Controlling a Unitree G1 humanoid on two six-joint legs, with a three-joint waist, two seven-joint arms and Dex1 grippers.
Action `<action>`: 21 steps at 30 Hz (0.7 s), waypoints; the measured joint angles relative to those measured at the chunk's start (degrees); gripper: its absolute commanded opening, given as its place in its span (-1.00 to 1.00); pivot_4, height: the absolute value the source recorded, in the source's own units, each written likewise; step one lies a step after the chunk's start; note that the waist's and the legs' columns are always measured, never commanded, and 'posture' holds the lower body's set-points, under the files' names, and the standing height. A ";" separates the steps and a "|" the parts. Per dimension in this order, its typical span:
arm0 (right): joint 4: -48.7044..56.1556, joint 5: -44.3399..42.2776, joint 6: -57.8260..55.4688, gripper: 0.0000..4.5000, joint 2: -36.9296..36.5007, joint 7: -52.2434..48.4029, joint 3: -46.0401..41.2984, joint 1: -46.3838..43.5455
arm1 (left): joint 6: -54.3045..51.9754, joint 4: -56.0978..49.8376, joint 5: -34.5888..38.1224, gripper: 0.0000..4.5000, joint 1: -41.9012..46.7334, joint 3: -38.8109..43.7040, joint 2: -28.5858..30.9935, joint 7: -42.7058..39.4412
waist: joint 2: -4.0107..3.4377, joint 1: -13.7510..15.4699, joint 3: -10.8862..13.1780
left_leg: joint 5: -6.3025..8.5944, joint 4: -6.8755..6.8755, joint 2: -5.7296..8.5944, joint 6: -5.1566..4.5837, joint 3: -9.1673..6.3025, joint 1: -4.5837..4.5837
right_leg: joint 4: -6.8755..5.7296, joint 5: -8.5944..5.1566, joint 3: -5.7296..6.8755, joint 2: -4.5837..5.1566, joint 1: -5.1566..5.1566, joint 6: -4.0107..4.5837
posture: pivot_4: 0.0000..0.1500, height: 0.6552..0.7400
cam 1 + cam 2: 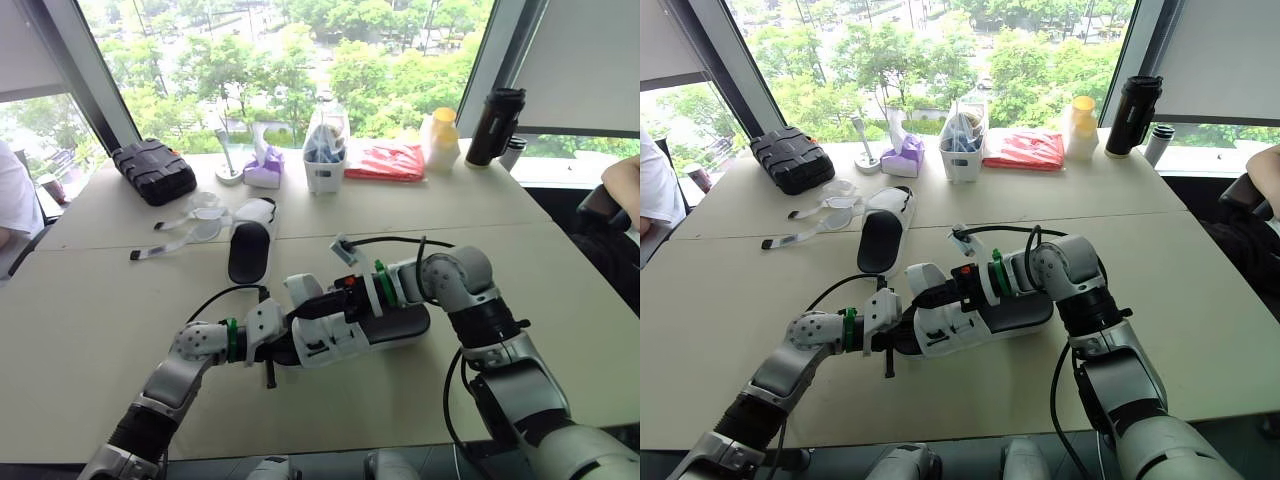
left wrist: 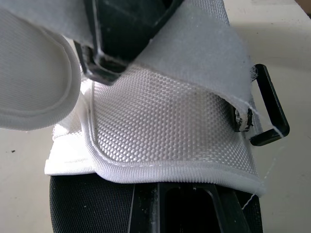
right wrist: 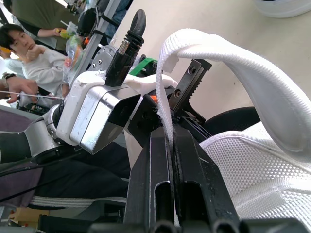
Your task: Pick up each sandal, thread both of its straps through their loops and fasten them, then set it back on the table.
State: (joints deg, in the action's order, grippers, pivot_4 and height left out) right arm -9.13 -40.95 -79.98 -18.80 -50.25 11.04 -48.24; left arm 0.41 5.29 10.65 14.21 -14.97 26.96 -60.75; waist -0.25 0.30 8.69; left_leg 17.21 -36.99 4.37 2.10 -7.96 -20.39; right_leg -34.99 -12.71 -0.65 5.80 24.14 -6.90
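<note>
My right gripper [image 3: 170, 133] is pinched tight on the white strap [image 3: 243, 63] of the sandal [image 1: 400, 322], at the near middle of the table [image 1: 90, 300]. My left gripper [image 1: 285, 345] is at its left end; I cannot tell its grip. At the far edge, a white basket [image 1: 323, 180] holds something blue [image 1: 322, 150].

The left tool [image 1: 290, 345] hides part of the sandal [image 1: 400, 325].

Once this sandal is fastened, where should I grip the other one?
Probably the other sandal by its near black end, coming from the robot's side: that end is bare, while its loose straps trail left from the white far end.
</note>
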 measured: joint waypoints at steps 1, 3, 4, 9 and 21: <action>0.00 -0.02 -0.15 -0.99 0.04 0.03 -0.10 0.00 | 0.00 0.00 0.00 -1.00 0.00 0.00 0.00 0.00 | 0.00 0.00 0.00 | 0.00 0.00 0.00 0.00 0.00 0.00 | 0.00 0.00 0.00 0.00 0.00 0.00 | 1.00 1.00; 0.00 -0.23 -0.80 -0.99 0.18 0.20 -0.45 0.00 | 0.00 0.00 0.00 -1.00 0.00 0.00 0.00 0.00 | 0.00 0.00 0.00 | 0.00 0.00 0.00 0.00 0.00 0.00 | 0.00 0.00 0.00 0.00 0.00 0.00 | 1.00 1.00; 0.00 -0.38 -1.23 -0.99 0.23 0.32 -0.71 0.00 | 0.00 0.00 0.00 -1.00 -0.01 0.00 0.00 0.00 | 0.00 0.00 0.00 | 0.00 0.00 0.00 0.00 0.00 0.00 | 0.00 0.00 0.00 0.00 0.00 0.00 | 1.00 1.00; 0.01 -0.99 -3.02 -0.99 0.91 1.01 -2.41 0.00 | 0.00 -0.01 0.00 -1.00 -0.01 0.00 0.00 0.01 | 0.00 0.00 0.00 | 0.00 0.00 0.00 0.00 0.00 0.00 | 0.00 0.00 0.00 0.00 0.00 0.00 | 1.00 1.00; 1.23 -1.42 -4.74 -0.99 1.67 2.73 -3.68 0.16 | 0.00 0.00 0.00 -1.00 -0.02 0.00 -0.01 0.01 | -0.01 0.00 0.01 | 0.00 0.00 0.00 0.00 0.00 0.00 | 0.00 -0.02 0.00 0.00 0.01 -0.03 | 1.00 1.00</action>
State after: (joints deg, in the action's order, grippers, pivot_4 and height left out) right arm -7.90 -42.37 -84.73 -17.14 -47.52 7.37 -48.07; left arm 0.41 5.29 10.65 14.20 -14.96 26.95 -60.74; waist -0.27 0.29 8.70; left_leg 17.21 -36.99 4.37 2.10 -7.96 -20.39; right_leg -34.99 -12.73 -0.65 5.80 24.14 -6.93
